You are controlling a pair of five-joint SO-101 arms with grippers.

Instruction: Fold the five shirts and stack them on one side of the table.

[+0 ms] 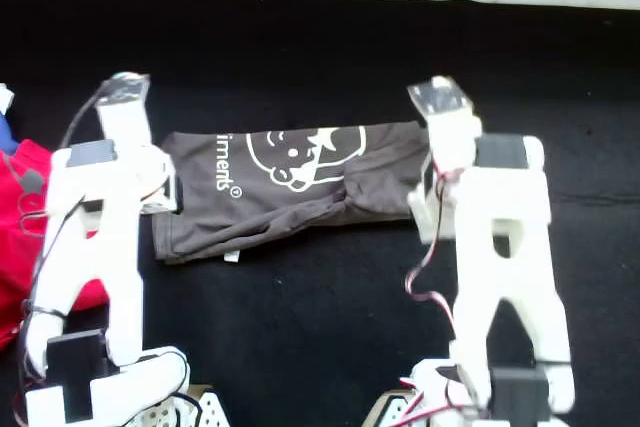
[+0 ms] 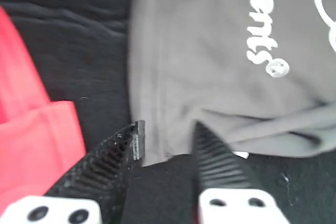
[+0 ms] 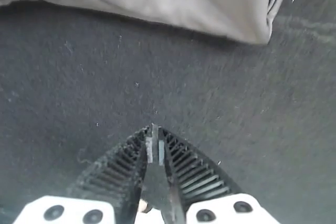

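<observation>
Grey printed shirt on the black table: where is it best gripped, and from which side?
Probably grip the grey printed shirt by its left-end edge, coming from the left: the cloth lies flat there, and the open left gripper sits at it.

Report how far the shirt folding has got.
Done: the grey shirt lies folded lengthwise into a strip on the black table. In hand: the left gripper is open at one end of it; the right gripper is shut over bare table near the other end. Left: folding it shorter, then the red shirt lying at the table's edge.
</observation>
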